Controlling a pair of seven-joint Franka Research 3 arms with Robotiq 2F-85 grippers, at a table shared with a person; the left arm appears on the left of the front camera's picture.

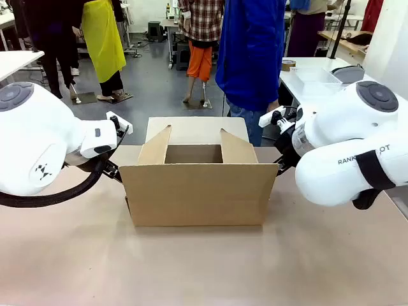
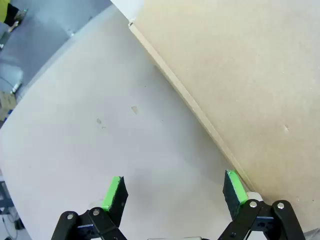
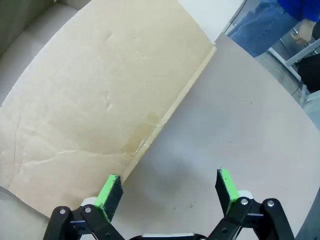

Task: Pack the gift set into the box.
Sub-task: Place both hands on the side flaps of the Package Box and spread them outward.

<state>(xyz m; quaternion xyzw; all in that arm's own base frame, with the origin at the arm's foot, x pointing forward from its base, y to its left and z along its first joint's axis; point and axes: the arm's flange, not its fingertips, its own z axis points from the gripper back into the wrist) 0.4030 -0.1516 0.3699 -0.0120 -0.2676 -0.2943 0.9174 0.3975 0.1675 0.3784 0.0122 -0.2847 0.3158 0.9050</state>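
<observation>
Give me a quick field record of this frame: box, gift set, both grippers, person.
box: brown carton mid-table, flaps open, two side flaps standing up
gift set: not visible
left gripper: open, empty, over the table, box cardboard beside one finger
right gripper: open, empty, a cardboard edge of the box beside one finger
person: blue top, standing at the far side
box interior: floor hidden in the front view
</observation>
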